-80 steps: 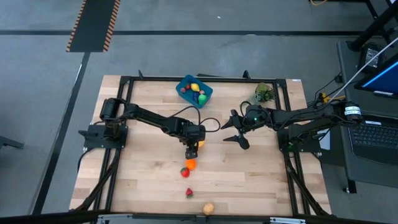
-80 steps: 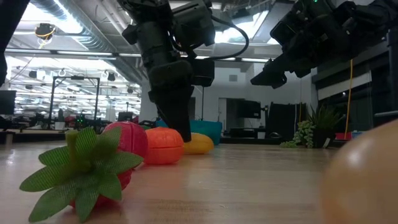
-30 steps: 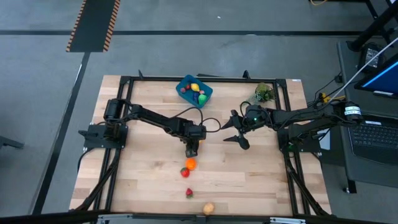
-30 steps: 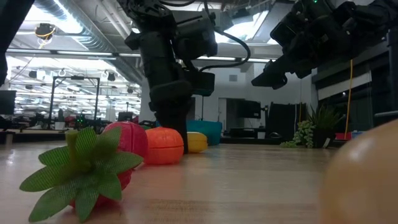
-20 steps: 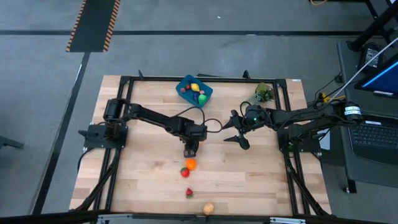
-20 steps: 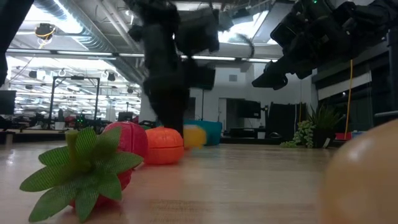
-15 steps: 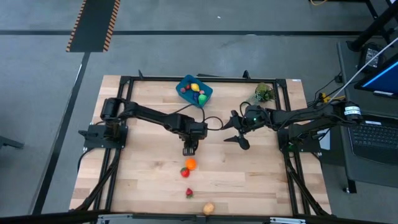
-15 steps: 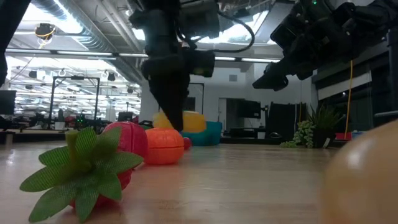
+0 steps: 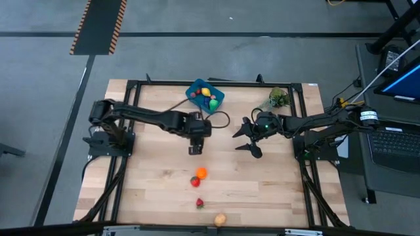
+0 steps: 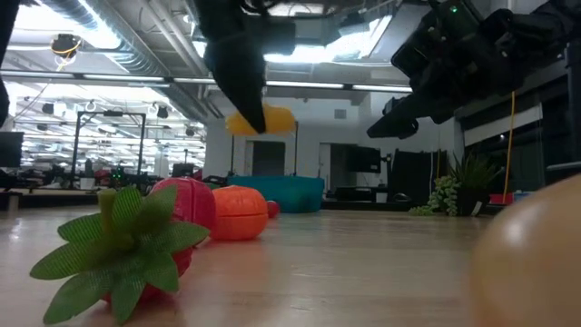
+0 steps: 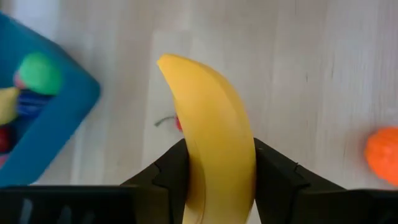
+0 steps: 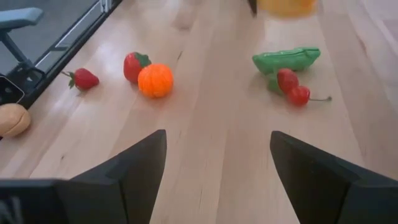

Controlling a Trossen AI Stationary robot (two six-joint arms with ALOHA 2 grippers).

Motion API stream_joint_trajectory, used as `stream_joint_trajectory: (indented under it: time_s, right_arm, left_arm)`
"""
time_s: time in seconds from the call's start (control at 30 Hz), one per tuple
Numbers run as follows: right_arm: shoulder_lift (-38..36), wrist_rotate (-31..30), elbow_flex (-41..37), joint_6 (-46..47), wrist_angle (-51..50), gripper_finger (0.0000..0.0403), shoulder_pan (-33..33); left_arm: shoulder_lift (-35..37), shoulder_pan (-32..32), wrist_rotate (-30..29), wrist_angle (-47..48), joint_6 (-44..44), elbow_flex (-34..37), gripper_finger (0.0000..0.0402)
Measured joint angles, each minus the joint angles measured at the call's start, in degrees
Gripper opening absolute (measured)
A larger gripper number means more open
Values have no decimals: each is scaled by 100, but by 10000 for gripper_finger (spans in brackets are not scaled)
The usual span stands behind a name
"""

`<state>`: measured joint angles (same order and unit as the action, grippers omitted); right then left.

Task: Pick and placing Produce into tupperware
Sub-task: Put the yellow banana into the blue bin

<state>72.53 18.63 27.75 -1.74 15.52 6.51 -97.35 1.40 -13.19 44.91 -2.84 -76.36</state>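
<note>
The left claw (image 11: 217,180) is clamped on a yellow toy banana (image 11: 211,137), held above the surface just short of the blue tupperware (image 9: 205,96). An orange (image 9: 201,172) and strawberries lie on the near side of that claw. The right claw (image 9: 247,137) hangs spread wide and empty, off to the banana's right.
</note>
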Motion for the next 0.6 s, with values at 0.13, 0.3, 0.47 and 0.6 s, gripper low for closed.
stream_joint_trajectory:
  time_s: [0.13,0.3,0.47,0.6]
  right_arm:
    - [-2,2,0,9,16,288,-1]
    - [24,2,-1,13,8,288,-5]
    - [24,2,0,17,66,288,-5]
    - [23,2,0,15,114,288,-5]
  left_arm:
    - [531,1,-247,-52,-173,392,132]
    - [1247,14,-298,-753,-544,1429,131]
    - [1922,88,-211,-2365,-802,2744,131]
    - [2292,144,46,-3936,-752,3646,131]
